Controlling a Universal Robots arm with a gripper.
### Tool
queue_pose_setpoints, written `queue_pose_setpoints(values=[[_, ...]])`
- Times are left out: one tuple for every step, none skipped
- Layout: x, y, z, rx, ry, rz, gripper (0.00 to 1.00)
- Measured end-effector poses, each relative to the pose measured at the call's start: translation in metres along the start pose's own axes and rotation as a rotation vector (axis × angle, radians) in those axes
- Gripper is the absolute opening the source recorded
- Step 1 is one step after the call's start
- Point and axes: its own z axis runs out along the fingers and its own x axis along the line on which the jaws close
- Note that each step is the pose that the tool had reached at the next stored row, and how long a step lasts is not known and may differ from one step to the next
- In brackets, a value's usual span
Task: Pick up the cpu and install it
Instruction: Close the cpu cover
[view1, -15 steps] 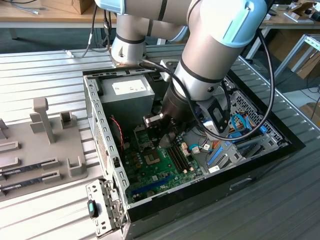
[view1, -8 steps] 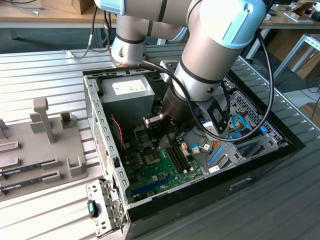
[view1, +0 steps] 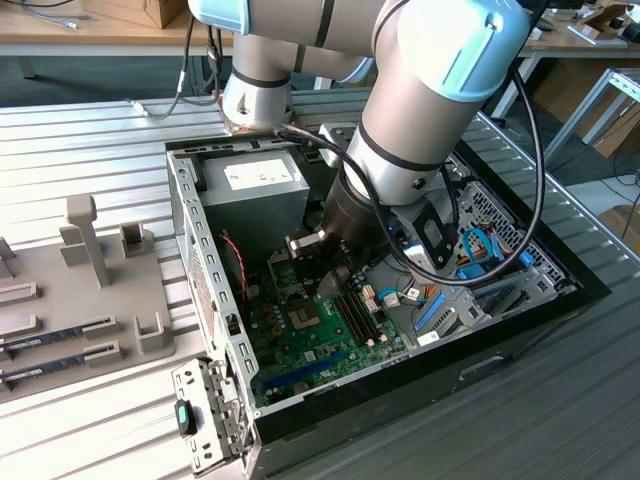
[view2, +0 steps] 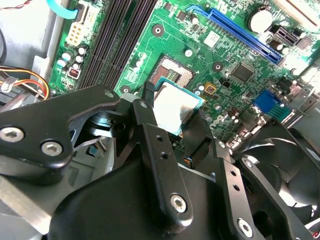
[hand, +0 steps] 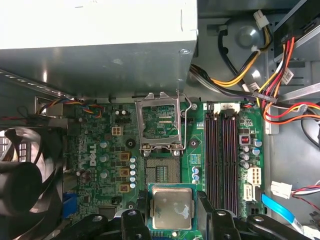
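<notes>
Pinching the cpu (hand: 172, 209) by its edges, hand (hand: 172, 201) above green motherboard (hand: 100, 150), just beside open socket (hand: 162, 171)

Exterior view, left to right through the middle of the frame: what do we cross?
Grey rack → metal case wall → processor socket → memory slots → blue cables → black case rim.
</notes>
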Motion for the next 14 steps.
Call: queue_pose_setpoints(values=[[0.0000, 0.0000, 0.0004, -0.0001, 0.0000, 0.000, 0.47], [-0.0001, 0.0000, 0.0008, 0.0000, 0.0000, 0.000, 0.47], [-0.0001, 0.0000, 0.0012, 0.0000, 0.0000, 0.000, 0.47], [-0.0001, -0.0001, 0.0018, 0.0000, 0.0000, 0.000, 0.47], [-0.0001, -0.0001, 0.0022, 0.0000, 0.0000, 0.000, 0.47], [-0.0002, -0.0001, 0.0024, -0.0001, 0.0000, 0.000, 0.47], [-0.0002, -0.0001, 0.0027, 0.0000, 0.0000, 0.000, 0.47], [-0.0002, -0.0001, 0.0030, 0.0000, 0.0000, 0.000, 0.47], [-0.0002, -0.0001, 0.0033, -0.0001, 0.0000, 0.000, 0.47], [-0.0002, -0.0001, 0.0036, 0.0000, 0.0000, 0.000, 0.47], [-0.0002, -0.0002, 0.0038, -0.0001, 0.0000, 0.000, 0.47], [-0.0003, -0.0002, 0.0044, -0.0001, -0.0001, 0.000, 0.47], [-0.0003, -0.0002, 0.0048, 0.0000, 0.0000, 0.000, 0.47], [-0.0003, -0.0002, 0.0050, 0.0000, 0.0000, 0.000, 0.47]])
